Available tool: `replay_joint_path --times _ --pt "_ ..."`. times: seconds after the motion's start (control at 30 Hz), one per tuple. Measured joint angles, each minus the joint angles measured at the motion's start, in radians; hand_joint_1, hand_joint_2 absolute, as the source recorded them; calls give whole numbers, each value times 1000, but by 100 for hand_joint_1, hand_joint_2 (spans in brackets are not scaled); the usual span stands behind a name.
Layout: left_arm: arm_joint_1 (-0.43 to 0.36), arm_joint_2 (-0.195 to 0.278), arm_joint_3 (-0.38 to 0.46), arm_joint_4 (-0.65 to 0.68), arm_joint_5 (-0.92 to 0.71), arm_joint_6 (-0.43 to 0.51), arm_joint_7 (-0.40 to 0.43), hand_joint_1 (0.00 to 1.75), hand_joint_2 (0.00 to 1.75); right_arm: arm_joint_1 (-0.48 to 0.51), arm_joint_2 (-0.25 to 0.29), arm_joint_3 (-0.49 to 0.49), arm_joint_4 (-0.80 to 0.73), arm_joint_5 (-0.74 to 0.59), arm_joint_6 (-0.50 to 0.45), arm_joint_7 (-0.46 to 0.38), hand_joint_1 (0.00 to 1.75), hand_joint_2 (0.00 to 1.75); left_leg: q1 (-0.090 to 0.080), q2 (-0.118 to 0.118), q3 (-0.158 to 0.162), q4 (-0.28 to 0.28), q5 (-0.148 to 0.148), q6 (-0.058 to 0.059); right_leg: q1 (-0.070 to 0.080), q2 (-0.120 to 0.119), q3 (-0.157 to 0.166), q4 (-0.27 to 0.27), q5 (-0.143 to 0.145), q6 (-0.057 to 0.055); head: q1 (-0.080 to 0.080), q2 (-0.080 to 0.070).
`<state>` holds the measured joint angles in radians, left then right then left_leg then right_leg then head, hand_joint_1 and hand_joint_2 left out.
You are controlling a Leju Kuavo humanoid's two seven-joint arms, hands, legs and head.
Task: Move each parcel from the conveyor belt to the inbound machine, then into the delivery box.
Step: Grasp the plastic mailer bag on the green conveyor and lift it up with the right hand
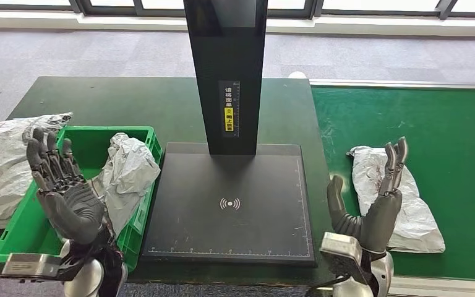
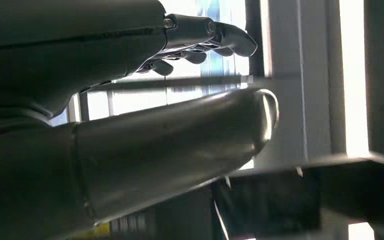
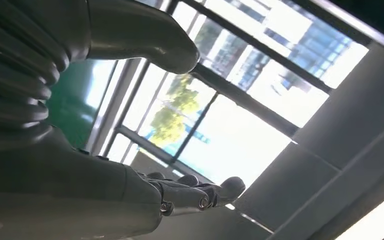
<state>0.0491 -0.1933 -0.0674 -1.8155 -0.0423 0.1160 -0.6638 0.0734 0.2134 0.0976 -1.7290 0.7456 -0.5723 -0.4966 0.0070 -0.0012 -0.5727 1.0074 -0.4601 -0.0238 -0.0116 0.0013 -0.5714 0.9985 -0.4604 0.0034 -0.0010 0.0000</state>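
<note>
Grey carpet surrounds my table; beside the scanner plate (image 1: pixel 229 204), on its right, a soft, light, crinkly parcel (image 1: pixel 396 198) lies near my empty, spread right hand (image 1: pixel 371 204), best pinched mid-fold.

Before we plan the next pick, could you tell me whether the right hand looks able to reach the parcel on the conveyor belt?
Probably yes: the right hand is raised, open and empty beside the parcel, with nothing between them.
</note>
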Motion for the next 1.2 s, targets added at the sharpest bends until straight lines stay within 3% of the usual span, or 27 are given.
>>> replay_joint_path --times 0.07,0.13,0.27,0.43,0.63,0.8,0.97,1.2 --pt "-6 -7 -22 26 36 -152 10 0 0 -24 -2 -69 53 114 35 116 0 87 0 0 0 0 0 1 0 -1 0 0 0 0 0 0" --pt "-15 -17 -36 66 33 -232 9 0 0 -48 -15 -150 116 189 69 189 0 175 0 -1 0 0 1 1 0 -2 1 0 0 0 0 0" --pt "-18 -27 -48 122 -5 -253 -3 0 0 -62 -52 -303 222 273 97 223 0 175 -1 -2 -1 0 1 2 -1 -2 1 0 1 1 0 0" --pt "-18 -33 -57 152 -15 -255 -5 0 0 -64 -65 -393 279 297 101 217 0 175 -1 -2 -1 0 1 2 0 -2 -1 0 1 1 0 0" --pt "-18 -37 -58 172 -23 -254 -6 0 0 -71 -69 -435 315 317 116 230 0 175 0 -1 -1 0 1 2 0 -1 -1 0 0 1 0 0" --pt "-18 -37 -62 186 -109 -208 -12 0 0 -97 -118 -485 460 468 255 422 0 175 -1 -2 -2 0 1 2 -1 -3 0 0 0 1 0 0" --pt "-19 -36 -67 198 -148 -156 -13 0 0 -164 -182 -533 710 507 240 420 0 175 -2 0 -2 0 1 3 -3 0 -1 -1 2 3 0 0" --pt "-16 -36 -74 209 -173 -132 -13 0 0 -218 -202 -538 879 532 250 444 0 175 -1 0 -2 0 1 3 -1 0 -2 0 2 3 0 0"
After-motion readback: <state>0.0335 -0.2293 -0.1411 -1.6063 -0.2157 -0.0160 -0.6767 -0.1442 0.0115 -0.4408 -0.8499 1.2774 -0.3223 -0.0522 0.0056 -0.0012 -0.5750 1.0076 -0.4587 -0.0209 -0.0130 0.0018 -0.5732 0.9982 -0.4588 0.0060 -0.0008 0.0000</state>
